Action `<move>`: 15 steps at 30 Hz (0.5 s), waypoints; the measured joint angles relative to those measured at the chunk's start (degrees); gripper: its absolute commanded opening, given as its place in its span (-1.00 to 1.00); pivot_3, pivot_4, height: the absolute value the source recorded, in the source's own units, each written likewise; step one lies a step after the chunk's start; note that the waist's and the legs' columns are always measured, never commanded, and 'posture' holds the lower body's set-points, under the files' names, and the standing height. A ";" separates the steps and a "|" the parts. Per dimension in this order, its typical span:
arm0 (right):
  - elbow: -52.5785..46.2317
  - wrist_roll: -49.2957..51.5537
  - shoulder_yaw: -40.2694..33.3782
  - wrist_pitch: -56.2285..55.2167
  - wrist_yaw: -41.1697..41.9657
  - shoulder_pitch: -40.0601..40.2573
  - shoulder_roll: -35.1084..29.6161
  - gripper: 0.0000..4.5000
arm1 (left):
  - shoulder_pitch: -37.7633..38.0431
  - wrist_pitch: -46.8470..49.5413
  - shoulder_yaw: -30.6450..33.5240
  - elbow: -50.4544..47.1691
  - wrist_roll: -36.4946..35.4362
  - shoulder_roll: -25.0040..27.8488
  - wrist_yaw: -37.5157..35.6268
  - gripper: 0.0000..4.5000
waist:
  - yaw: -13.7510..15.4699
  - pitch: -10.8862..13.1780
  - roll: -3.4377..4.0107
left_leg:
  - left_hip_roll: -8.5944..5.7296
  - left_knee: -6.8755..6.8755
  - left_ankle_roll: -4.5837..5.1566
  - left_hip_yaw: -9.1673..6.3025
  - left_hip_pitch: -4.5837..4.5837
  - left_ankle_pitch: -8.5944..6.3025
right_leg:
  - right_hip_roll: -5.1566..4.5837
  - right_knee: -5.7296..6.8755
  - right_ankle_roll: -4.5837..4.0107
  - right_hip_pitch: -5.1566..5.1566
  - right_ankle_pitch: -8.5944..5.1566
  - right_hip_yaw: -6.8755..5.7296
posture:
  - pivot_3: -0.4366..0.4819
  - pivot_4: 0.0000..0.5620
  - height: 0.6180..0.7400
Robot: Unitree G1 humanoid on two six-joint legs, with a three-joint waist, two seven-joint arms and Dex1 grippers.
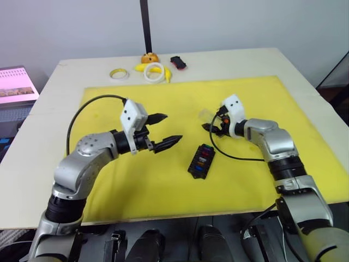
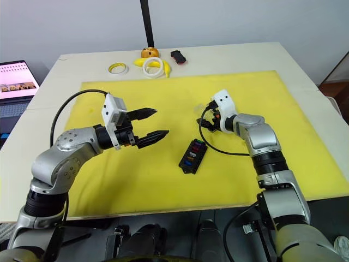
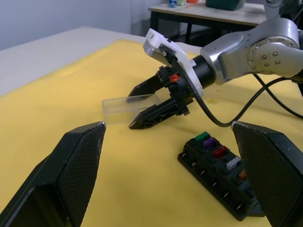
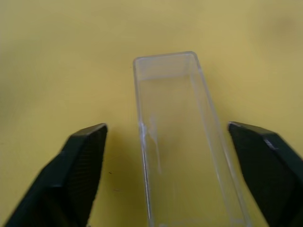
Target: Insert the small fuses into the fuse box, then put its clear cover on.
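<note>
Cover: the clear rectangular plastic cover (image 4: 177, 142) lies on the yellow mat, between my right gripper's (image 3: 137, 108) open fingers, not gripped.
Handling: I judge it light, stiff, slippery; pinch its long walls.
Box: the black slotted fuse box (image 1: 201, 161) sits nearby, coloured fuses seated.
Left gripper (image 1: 164, 130): fingers open, empty.

The black fuse box (image 1: 201, 161) lies flat and askew on the yellow mat, its slots filled with small fuses (image 3: 214, 147) in green, purple, red, grey and orange. The clear cover (image 4: 182, 142), an open-sided transparent rectangle, rests on the mat near the box, apart from it.
</note>
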 measured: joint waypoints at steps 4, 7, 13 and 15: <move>-0.14 -0.11 -0.49 -0.04 -0.28 0.04 0.40 -0.24 | 0.76 0.00 -0.14 -0.60 0.21 -0.02 0.62 1.00 | 0.01 0.00 0.00 | -0.01 0.00 0.00 0.00 0.00 0.00 | 0.00 0.00 0.00 0.00 0.00 0.00 | -0.05 -0.47 1.00; -1.70 -0.35 -1.03 0.10 -0.72 0.77 0.39 -0.23 | 2.29 0.04 -1.09 -1.66 0.78 0.01 1.12 1.00 | 0.03 0.00 0.00 | -0.01 0.00 0.00 0.00 0.00 0.00 | 0.00 0.00 0.00 0.00 0.00 0.00 | -0.05 -0.47 1.00; -13.67 1.22 -4.91 4.19 -1.75 6.31 -0.73 -0.23 | 7.70 2.83 -2.91 -8.48 0.32 -0.31 4.15 1.00 | 0.18 0.00 0.01 | -0.01 0.00 0.00 -0.01 -0.01 0.00 | -0.01 0.01 0.00 0.00 0.00 0.03 | -0.05 -0.47 1.00; -19.91 2.50 -6.75 7.12 -1.97 10.00 -2.28 -0.23 | 10.37 4.93 -4.86 -11.91 0.18 -1.17 6.49 1.00 | 0.42 0.00 0.01 | -0.04 0.03 0.00 -0.01 -0.02 0.00 | -0.02 0.01 0.00 0.02 0.00 0.06 | -0.05 -0.47 1.00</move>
